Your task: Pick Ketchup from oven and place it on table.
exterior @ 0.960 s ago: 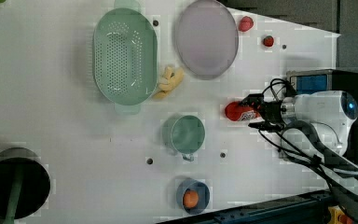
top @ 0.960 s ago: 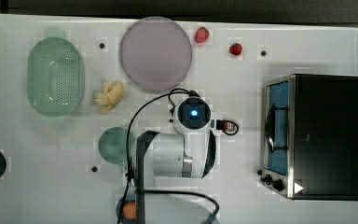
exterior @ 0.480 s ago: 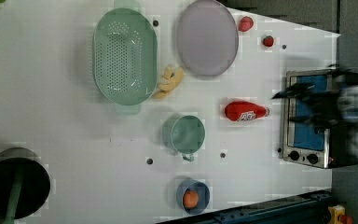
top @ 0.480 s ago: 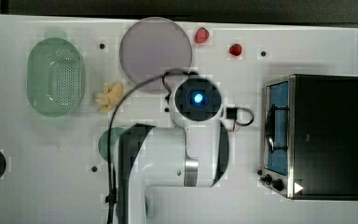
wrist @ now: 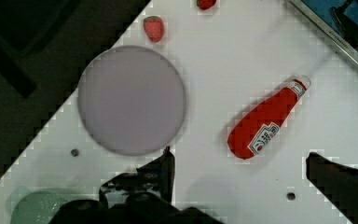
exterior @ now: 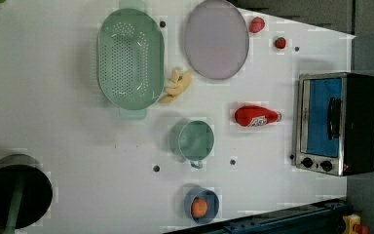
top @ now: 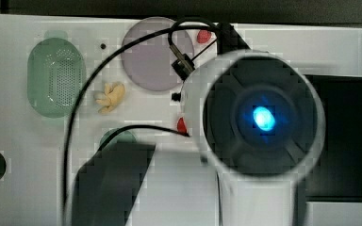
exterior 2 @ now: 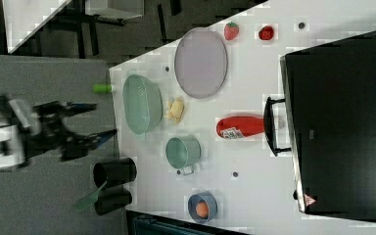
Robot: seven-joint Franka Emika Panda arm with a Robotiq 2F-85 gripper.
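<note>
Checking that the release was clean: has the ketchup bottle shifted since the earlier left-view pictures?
No. The ketchup bottle lies in the same spot on the table, between the green cup and the oven.

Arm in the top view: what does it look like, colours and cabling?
A white rounded shell around a dark circular face with a glowing blue light at its centre. Thin black cables loop off it. In the right view, the pincer has black fingers on a white wrist.

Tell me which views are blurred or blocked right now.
Top view: the arm looms close, blurred, covering most of the oven. Right view: the gripper is smeared. Left view: sharp, with the Ketchup clear on the table.
</note>
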